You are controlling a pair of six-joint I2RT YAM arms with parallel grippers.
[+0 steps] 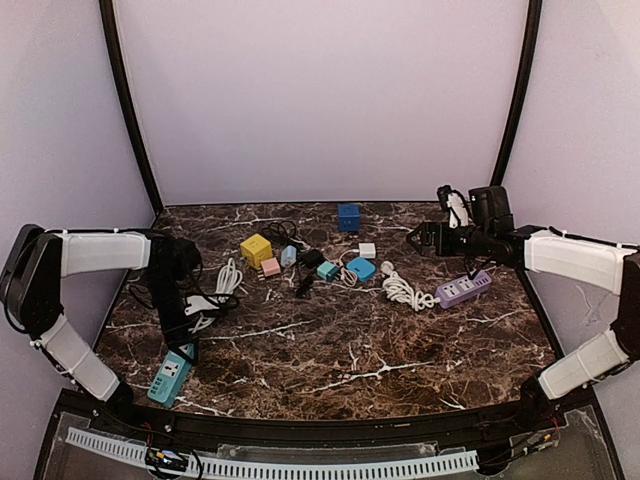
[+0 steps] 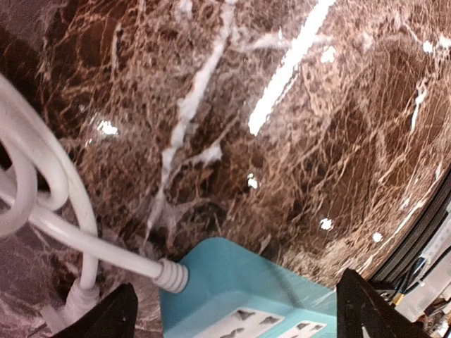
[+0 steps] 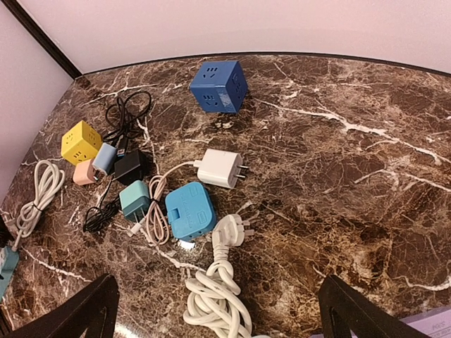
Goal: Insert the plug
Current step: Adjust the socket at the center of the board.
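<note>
Left gripper sits low at the near left, claw spread wide. The cord end of the teal power strip shows between its fingers, with a white cord running in. Mid-table there's a bunch of small adapters. The white three-pin plug lies right of centre on the marble table, left of the purple power strip. Right gripper hovers at the far right, wide open and empty.

rear overhead, two downward wrist views
</note>
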